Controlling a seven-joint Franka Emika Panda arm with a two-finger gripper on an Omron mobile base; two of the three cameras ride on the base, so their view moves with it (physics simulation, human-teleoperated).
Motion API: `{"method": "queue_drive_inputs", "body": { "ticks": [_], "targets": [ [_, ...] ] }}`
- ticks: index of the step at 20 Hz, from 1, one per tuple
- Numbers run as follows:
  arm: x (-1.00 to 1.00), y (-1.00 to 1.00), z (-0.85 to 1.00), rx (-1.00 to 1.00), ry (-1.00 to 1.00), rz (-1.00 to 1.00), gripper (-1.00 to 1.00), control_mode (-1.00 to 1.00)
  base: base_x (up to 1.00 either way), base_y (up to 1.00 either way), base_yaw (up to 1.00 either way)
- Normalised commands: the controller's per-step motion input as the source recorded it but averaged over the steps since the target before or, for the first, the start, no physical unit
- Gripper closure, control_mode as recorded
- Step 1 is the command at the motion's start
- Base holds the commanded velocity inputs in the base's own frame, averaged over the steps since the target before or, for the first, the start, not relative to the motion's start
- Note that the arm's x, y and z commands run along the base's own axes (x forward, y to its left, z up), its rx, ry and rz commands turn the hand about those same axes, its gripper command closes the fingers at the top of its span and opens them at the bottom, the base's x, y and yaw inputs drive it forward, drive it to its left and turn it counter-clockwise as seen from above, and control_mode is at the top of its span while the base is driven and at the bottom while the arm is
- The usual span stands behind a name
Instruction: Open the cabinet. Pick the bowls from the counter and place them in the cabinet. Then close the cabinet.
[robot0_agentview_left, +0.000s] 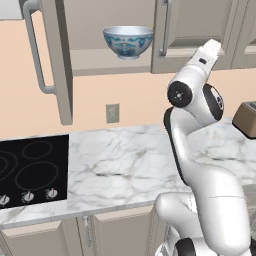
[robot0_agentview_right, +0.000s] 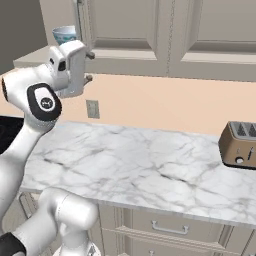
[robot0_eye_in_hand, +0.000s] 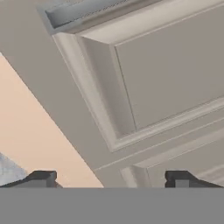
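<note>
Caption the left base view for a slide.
Patterned bowl sits inside the open wall cabinet above the marble counter.

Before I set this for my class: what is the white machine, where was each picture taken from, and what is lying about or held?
It is a white robot arm in a simulated kitchen. Two pictures come from cameras behind it, left and right; the third looks along its hand. The gripper has its jaws open, holding nothing, facing a closed cabinet door. A patterned bowl sits inside the open cabinet. On the marble counter stands a toaster, with a cooktop at the left.
</note>
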Motion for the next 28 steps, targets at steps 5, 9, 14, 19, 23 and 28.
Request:
{"method": "queue_drive_inputs", "body": {
  "ticks": [5,9,14,19,23,28],
  "targets": [
    [-1.0,0.3,0.0,0.0,0.07,-0.41,-1.0,-1.0,0.0,0.0,0.0],
    [-0.93,0.37,0.04,0.0,0.28,-0.25,-1.0,-1.0,0.0,0.0,0.0],
    [-0.99,0.26,0.09,0.0,0.32,-0.15,-1.0,-1.0,0.0,0.0,0.0],
    [-0.92,0.65,0.0,-0.02,0.33,-0.08,-1.0,-1.0,0.0,0.0,0.0],
    [-0.74,0.89,-0.06,-0.02,0.33,-0.03,-1.0,-1.0,0.0,0.0,0.0],
    [-0.16,1.0,-0.03,-0.07,0.21,-0.01,-1.0,-1.0,0.0,0.0,0.0]
  ]
}}
